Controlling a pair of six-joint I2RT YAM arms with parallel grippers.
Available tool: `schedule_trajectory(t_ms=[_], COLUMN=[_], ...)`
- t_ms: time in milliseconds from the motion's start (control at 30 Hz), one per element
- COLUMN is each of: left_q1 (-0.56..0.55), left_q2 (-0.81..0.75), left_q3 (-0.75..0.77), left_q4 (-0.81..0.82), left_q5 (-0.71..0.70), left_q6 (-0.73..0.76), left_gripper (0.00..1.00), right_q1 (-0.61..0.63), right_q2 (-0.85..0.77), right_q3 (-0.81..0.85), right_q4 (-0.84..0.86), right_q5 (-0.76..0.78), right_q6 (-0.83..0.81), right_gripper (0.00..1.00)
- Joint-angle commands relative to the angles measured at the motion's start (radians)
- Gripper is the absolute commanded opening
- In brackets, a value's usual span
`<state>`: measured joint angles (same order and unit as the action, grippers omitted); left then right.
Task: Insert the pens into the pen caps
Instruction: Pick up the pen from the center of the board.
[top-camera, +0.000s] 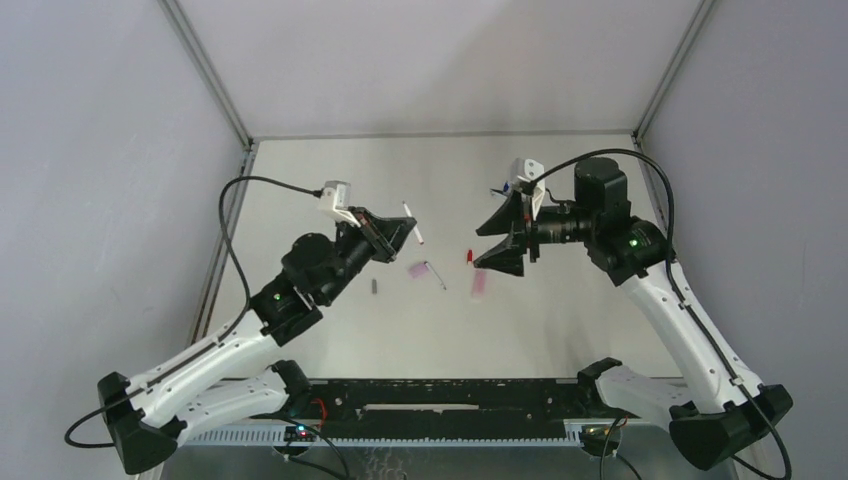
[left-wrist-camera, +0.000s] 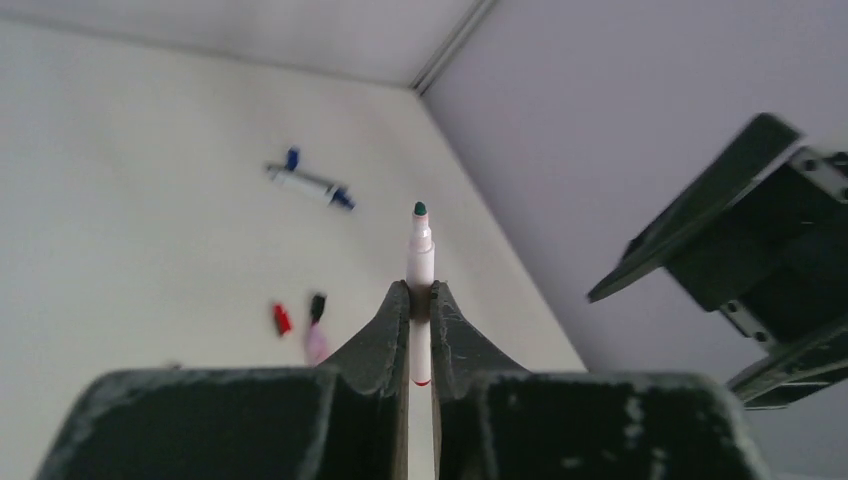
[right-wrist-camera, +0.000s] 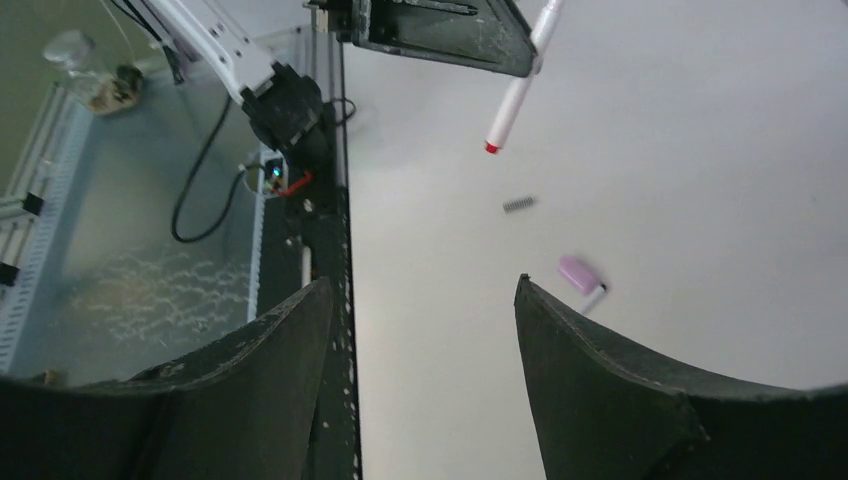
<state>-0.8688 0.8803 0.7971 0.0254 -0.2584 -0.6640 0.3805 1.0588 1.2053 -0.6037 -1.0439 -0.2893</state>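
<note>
Facing each other across one table (top-camera: 560, 330) are two arms, left arm (top-camera: 300, 285) and right arm (top-camera: 650, 285). Left fingers (left-wrist-camera: 388, 325) pinch one white pen (left-wrist-camera: 420, 262) beyond the pink cap (top-camera: 417, 270); right fingers (right-wrist-camera: 600, 380) stand spread. Right of that cap lie one pink marker (top-camera: 481, 286), one thin pen (top-camera: 437, 276) just beside it, and one red cap (top-camera: 468, 257); left, one small grey piece (top-camera: 374, 286).

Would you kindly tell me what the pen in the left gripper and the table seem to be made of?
Pen: probably plastic, a smooth white barrel with slight sheen; dark tip perhaps felt. Table: pale, matte, even surface, maybe laminate or painted board; I cannot tell which.
</note>
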Motion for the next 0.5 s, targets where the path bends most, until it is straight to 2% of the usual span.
schedule_trajectory(t_ms=[0,233,467], left_q1=[-0.004,-0.004,-0.017], left_q2=[-0.016,0.022,0.104], left_q3=[0.041,0.054,0.081], left_q4=[0.232,0.39,0.497], left_q5=[0.083,0.212,0.304], left_q6=[0.138,0.121,0.056], left_gripper=[0.0,0.0,0.0], right_q1=[0.097,0.125,0.143], right_q2=[0.005,0.021,0.042], right_q3=[0.035,0.001,-0.015], right_q4=[0.236,0.373,0.434], right_q5=[0.104,0.172,0.255], right_q6=[0.266,0.485,0.496], right_gripper=[0.75,0.75,0.73])
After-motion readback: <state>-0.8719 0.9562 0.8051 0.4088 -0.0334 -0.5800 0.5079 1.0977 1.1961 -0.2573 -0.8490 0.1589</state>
